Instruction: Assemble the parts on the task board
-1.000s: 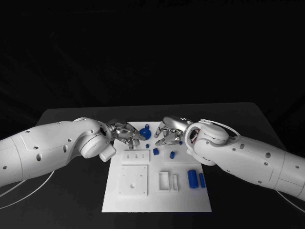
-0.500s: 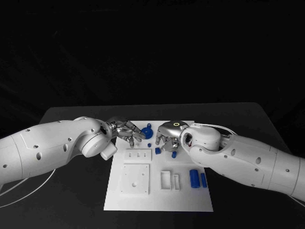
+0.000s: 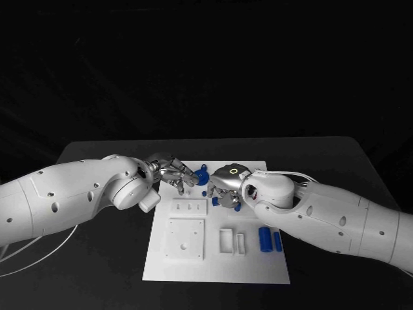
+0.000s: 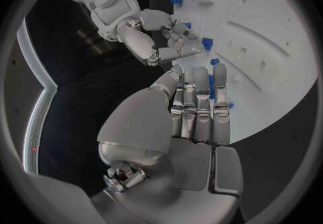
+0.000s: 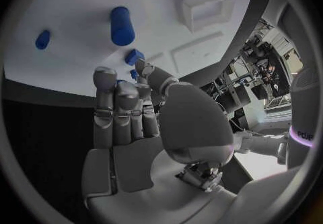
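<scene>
The main risk at this moment was a clash: both hands worked over the far end of the task board (image 3: pixel 216 258), close together, so a move by either could knock the other or scatter the loose blue parts lying near them. The left hand (image 3: pixel 174 173) hung over the board's far left corner with a rounded blue part (image 3: pixel 199 175) just beside its fingertips; whether it gripped that part I could not tell. The right hand (image 3: pixel 227 188) was bent down onto the board with fingers curled near a small blue piece (image 5: pixel 134 56), its grasp equally unclear. Two blue cylinders (image 3: pixel 264 239) lay side by side on the board's right, well apart from both hands.
</scene>
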Controlling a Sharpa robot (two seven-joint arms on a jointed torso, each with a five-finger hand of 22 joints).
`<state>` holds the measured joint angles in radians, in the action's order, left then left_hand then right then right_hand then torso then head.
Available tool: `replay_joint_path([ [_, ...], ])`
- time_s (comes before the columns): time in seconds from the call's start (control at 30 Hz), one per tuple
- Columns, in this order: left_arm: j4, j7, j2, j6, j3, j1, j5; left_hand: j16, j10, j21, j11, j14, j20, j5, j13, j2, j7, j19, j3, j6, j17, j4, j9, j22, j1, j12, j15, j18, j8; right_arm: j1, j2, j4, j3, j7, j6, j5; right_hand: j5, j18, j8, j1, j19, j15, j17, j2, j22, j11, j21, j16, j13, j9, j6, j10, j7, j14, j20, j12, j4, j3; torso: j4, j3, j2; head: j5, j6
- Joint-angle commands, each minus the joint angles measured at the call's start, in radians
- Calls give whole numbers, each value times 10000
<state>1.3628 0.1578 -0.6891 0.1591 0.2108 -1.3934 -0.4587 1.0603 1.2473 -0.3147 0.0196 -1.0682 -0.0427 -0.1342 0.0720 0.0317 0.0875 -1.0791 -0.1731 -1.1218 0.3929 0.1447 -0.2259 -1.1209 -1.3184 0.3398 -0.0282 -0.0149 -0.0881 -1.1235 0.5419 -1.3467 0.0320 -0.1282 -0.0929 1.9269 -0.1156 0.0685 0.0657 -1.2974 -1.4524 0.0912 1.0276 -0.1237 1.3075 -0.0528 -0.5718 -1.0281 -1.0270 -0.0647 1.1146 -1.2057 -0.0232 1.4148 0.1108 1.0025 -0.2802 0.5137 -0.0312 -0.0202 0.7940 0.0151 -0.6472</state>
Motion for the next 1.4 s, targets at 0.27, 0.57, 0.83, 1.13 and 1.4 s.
replay_joint_path([
  [0.27, 57, -234, -8, 31, -6, -6, 99, -64, -9, -9, 45, 4, 15, 107, -15, 10, -2, 37, 54, -35, 13, -7, 39, 0, -58, -62, 84, -187, -63, -163, -101, 234, -323, 620, -181, 683, 638, -149, -44, -277, 154, 66, 135, -151, 637, -87, -287, -120, -148, 27, -536, 2, 236, -84, 68, 100, -22, 247, -6, 1, 6, -45, -46],
  [0.57, 87, -214, -33, -16, -7, -8, 108, -73, -51, 16, 62, 5, 24, 146, -18, 13, 1, 28, 85, -28, 13, -27, 61, 21, -62, -104, 95, -191, -72, -262, -120, 414, -534, 621, 67, 920, 658, -170, -34, -335, 248, 90, 219, -135, 635, -111, -408, -159, -165, 23, -607, 63, 292, -144, 103, 47, -20, 332, -57, 15, 26, -47, -103],
  [0.83, 113, -209, -67, -17, -7, -10, 113, -74, -90, 31, 77, 3, 31, 158, -19, 21, 2, 16, 105, -28, 16, -46, 76, 34, -69, -137, 103, -196, -81, -285, -121, 487, -565, 608, 106, 1024, 666, -182, -35, -288, 271, 102, 263, -151, 638, -110, -519, -177, -112, 22, -509, 87, 262, -139, 124, 19, -12, 465, -19, 7, 28, -47, -117],
  [1.13, 107, -201, -45, -30, -8, -11, 138, -75, -125, 46, 90, -1, 38, 152, -20, 35, 9, 6, 121, -3, 18, -75, 93, 46, -66, -166, 111, -203, -79, -293, -237, 608, -618, 689, 238, 998, 673, -184, -37, -203, 307, 92, 295, -76, 630, -88, -544, -175, -96, 21, -306, 154, 173, -145, 126, 36, -16, 469, -38, 10, 18, -42, -155],
  [1.4, 107, -169, -39, -67, -8, -12, 145, -78, -147, 58, 101, 0, 45, 156, -20, 43, 16, 3, 133, 17, 19, -100, 104, 55, -58, -182, 119, -206, -77, -294, -336, 777, -720, 730, 324, 966, 674, -169, -33, -105, 332, 73, 310, -24, 618, -58, -523, -159, -97, 20, -168, 207, 80, -158, 111, 64, -6, 426, -30, 14, 21, -43, -162],
])
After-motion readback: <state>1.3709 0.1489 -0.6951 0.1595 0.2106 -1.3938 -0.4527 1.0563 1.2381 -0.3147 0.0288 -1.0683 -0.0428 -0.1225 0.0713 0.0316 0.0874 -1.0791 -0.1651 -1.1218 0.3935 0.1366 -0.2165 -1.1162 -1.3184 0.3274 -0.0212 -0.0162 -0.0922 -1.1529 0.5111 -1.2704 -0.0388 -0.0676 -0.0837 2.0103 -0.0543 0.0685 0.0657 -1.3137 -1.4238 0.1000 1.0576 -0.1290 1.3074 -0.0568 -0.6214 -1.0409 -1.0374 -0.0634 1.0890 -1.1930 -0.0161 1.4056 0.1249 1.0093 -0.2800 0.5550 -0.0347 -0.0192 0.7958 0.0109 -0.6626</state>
